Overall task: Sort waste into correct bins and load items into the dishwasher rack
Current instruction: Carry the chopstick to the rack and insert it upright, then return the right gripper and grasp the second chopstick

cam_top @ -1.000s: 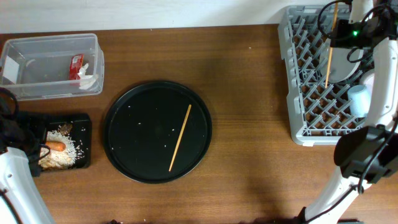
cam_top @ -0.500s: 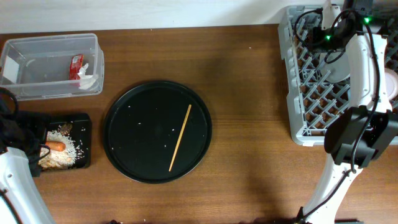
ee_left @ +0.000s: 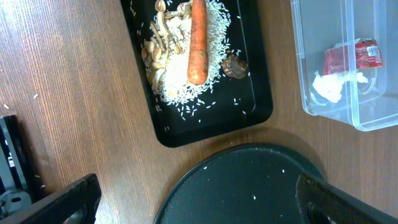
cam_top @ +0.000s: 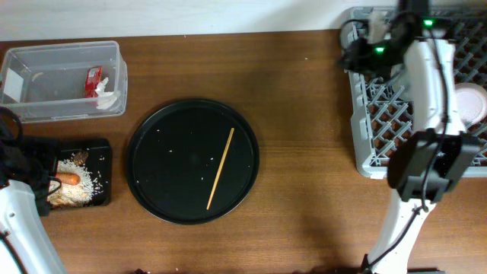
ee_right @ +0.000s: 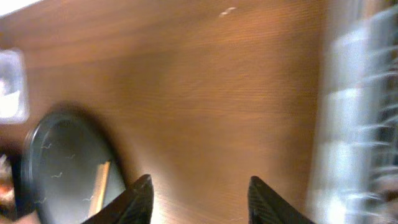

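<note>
Waste of pale rice-like scraps (ee_left: 180,84) lies near the left gripper (ee_left: 199,208), whose fingers stand wide apart and hold nothing. Together with the scraps, inside the shallow black rectangular tray (ee_left: 264,109), are a small orange carrot (ee_left: 197,43) and a brown lump (ee_left: 234,65). Just beside it, the clear rectangular plastic tub (ee_left: 311,106) holds a red sachet wrapper (ee_left: 354,56) and a crumpled white tissue (ee_left: 333,85). The right gripper (ee_right: 199,193) is released too, with nothing between its fingers, near the left edge of the large grey plastic dishwasher rack (cam_top: 373,144). A white round dish (cam_top: 472,103) sits in this rack. A thin wooden stick (cam_top: 221,169) lies on the large round black tray (cam_top: 163,152).
</note>
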`<act>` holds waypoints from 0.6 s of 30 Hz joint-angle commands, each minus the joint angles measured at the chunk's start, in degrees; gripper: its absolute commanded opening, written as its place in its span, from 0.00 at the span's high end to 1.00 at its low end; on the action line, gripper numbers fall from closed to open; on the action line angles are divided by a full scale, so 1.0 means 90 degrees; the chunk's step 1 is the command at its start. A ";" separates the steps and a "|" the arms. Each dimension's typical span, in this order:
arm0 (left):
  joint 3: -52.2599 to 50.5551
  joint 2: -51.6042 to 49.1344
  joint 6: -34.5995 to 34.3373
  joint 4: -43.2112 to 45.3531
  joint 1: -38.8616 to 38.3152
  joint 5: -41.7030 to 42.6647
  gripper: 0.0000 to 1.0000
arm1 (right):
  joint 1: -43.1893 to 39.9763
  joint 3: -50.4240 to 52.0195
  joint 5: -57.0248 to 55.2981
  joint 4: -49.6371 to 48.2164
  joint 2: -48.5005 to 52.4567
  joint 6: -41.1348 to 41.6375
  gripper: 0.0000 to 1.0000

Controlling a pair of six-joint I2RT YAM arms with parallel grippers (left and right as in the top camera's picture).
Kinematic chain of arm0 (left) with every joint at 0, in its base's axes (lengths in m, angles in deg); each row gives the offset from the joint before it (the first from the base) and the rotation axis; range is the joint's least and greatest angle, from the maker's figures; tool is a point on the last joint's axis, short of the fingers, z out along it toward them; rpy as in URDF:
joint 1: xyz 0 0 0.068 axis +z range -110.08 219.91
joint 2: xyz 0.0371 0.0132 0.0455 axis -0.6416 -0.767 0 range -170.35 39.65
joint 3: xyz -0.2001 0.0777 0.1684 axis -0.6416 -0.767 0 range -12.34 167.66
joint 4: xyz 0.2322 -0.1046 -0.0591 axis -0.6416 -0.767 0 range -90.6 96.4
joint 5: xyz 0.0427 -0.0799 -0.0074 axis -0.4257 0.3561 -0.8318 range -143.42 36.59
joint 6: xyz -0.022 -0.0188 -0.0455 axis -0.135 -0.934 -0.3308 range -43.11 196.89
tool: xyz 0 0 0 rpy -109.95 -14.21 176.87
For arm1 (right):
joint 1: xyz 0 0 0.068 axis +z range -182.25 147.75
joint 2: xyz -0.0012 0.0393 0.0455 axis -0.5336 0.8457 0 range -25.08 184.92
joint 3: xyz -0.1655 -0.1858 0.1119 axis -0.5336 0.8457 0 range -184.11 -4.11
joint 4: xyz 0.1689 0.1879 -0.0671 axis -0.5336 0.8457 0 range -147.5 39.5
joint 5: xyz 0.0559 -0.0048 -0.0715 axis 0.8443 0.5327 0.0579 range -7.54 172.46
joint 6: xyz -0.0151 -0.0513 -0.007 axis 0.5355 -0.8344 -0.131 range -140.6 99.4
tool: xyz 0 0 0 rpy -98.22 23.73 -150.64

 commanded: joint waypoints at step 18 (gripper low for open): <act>0.0007 0.0044 -0.0063 -0.0005 0.0022 -0.0049 0.01 | 0.5952 0.0083 -0.4449 -0.0194 0.0374 0.5051 0.02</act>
